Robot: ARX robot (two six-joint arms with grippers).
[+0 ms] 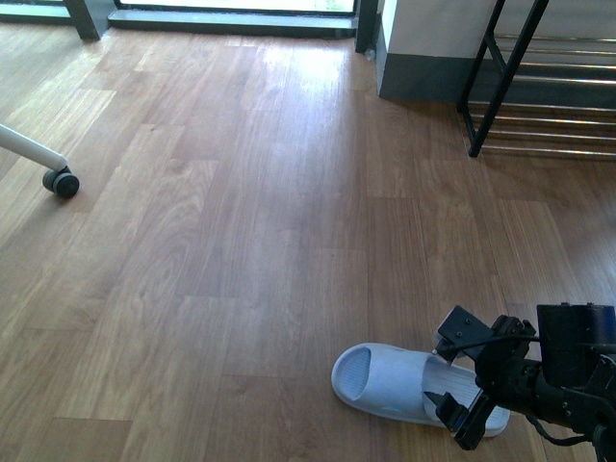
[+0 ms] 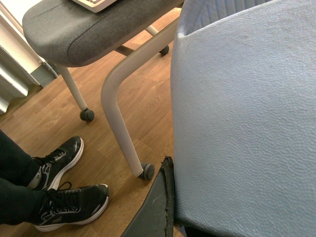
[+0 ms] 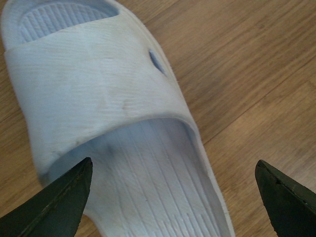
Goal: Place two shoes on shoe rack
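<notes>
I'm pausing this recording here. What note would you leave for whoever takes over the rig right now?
Right gripper: open, straddling the heel of the pale slide on the floor.
Left gripper: outside the front view; its wrist view is mostly a pale blue surface close up; closed.
Shoe rack: ahead to the right, no shoe on its visible rods.
Done: nothing placed. Left: grasp the slide on the floor, then carry and place both shoes.

One pale blue-white rubber slide (image 1: 390,383) lies flat on the wood floor at the lower right of the front view, sole down, open toe towards frame left, heel end partly hidden. Its wide strap (image 3: 94,89) is smooth, with a small oval vent; the footbed is grooved. The shoe rack (image 1: 504,83), black frame with silver rods, stands at the upper right, well apart.
</notes>
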